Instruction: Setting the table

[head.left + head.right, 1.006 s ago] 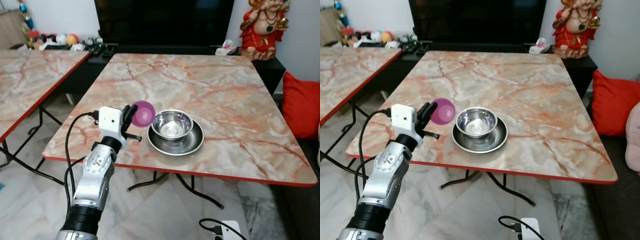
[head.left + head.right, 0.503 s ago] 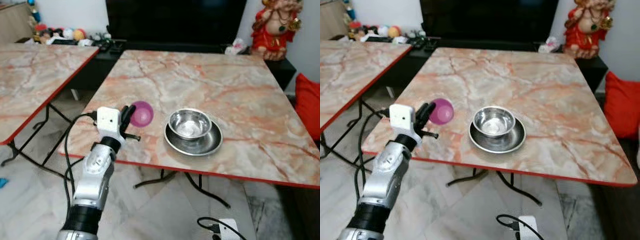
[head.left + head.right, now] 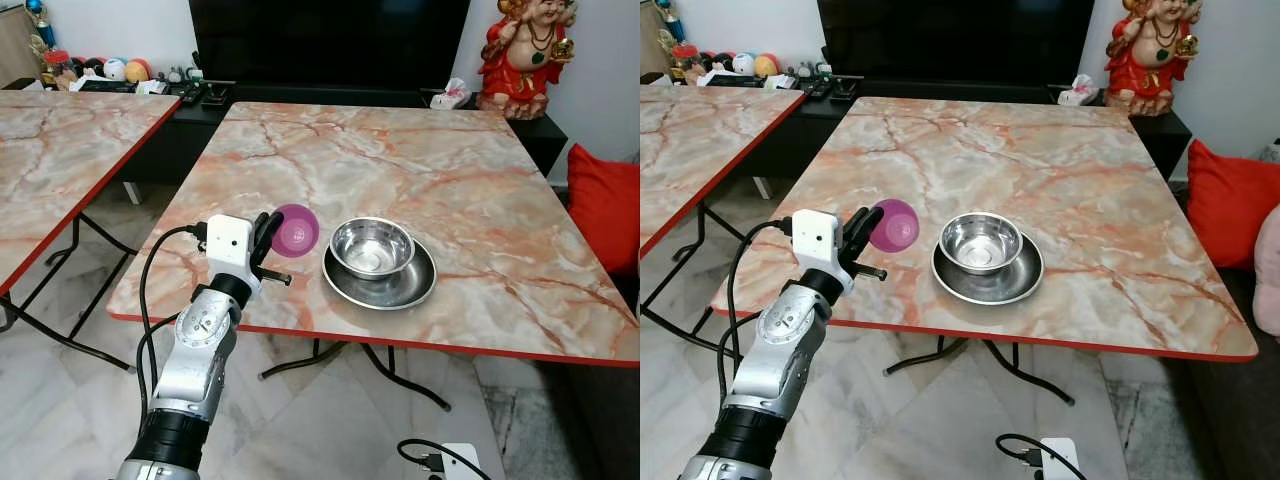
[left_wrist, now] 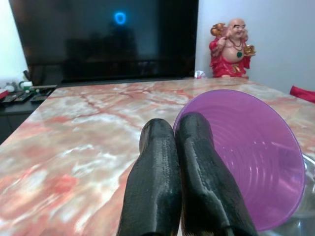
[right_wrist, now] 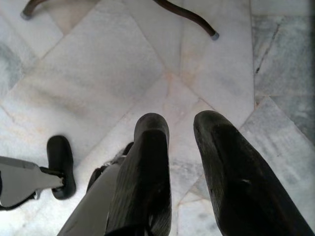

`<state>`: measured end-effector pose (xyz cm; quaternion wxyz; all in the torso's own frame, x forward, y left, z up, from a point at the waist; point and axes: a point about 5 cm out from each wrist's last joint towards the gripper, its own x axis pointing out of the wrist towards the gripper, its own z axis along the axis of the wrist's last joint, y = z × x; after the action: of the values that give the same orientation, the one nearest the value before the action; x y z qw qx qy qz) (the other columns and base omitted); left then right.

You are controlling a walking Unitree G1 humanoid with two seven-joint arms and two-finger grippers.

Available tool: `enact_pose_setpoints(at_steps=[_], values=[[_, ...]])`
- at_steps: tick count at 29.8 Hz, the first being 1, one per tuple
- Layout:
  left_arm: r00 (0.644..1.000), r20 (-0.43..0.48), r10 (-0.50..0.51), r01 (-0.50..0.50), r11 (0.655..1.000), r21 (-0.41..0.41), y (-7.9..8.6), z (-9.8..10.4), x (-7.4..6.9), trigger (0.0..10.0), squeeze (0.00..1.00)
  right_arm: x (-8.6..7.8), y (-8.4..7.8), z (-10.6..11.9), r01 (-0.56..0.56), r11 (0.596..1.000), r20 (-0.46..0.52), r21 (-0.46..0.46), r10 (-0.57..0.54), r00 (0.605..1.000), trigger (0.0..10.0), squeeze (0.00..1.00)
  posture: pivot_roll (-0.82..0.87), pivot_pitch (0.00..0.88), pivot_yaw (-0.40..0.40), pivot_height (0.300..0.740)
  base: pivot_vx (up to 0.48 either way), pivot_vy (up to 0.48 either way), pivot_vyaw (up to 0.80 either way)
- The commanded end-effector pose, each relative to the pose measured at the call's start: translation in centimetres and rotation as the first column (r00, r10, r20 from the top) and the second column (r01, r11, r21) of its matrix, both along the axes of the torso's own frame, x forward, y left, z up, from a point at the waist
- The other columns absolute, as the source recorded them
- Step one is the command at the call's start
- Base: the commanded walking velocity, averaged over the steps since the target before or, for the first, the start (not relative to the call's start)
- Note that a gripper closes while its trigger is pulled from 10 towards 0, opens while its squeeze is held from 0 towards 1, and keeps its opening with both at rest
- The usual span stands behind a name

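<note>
The left gripper [image 3: 268,238] was raised over the near left part of the pink-veined marble table with a red edge [image 3: 470,190]. Its two black fingers [image 4: 197,162] were pressed together on the rim of a translucent purple plastic cup [image 3: 295,230], one finger inside, one outside. The cup was held on its side, above the tabletop, just left of a shiny steel bowl [image 3: 372,246]. The bowl sat inside a shallow steel plate [image 3: 380,282] near the table's front edge. The right gripper [image 5: 179,162] hung over the pale marble floor [image 5: 98,73], fingers slightly apart, nothing between them. A red figurine [image 3: 520,55] stood beyond the far right corner.
</note>
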<state>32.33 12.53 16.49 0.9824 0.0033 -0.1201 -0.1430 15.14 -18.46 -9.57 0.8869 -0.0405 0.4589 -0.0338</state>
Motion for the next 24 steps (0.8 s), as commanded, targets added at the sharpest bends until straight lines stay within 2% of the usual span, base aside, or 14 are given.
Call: enact_pose_setpoints(at_steps=[1, 15, 24], values=[[1.000, 0.006, -0.006, 0.006, 1.000, 0.010, -0.16, 0.28, 0.06, 10.0, 0.00, -0.12, -0.08, -0.05, 0.009, 1.000, -0.007, 0.004, -0.009, 1.000, 10.0, 0.00, 0.02, 0.002, -0.018, 0.740, 0.244, 0.000, -0.70], [1.000, 0.006, -0.012, 0.012, 1.000, 0.010, -0.37, 0.29, 0.04, 10.0, 0.00, 0.00, -0.09, 0.03, -0.002, 1.000, 0.006, 0.001, 0.002, 1.000, 10.0, 0.00, 0.03, 0.000, -0.020, 0.740, 0.247, 0.000, -0.05], [1.000, 0.005, -0.029, 0.029, 1.000, 0.010, -0.60, 0.29, 0.00, 10.0, 0.00, 0.00, -0.09, 0.03, -0.005, 1.000, 0.004, 0.001, 0.005, 1.000, 10.0, 0.00, 0.03, 0.000, -0.022, 0.740, 0.000, 0.000, 0.00]])
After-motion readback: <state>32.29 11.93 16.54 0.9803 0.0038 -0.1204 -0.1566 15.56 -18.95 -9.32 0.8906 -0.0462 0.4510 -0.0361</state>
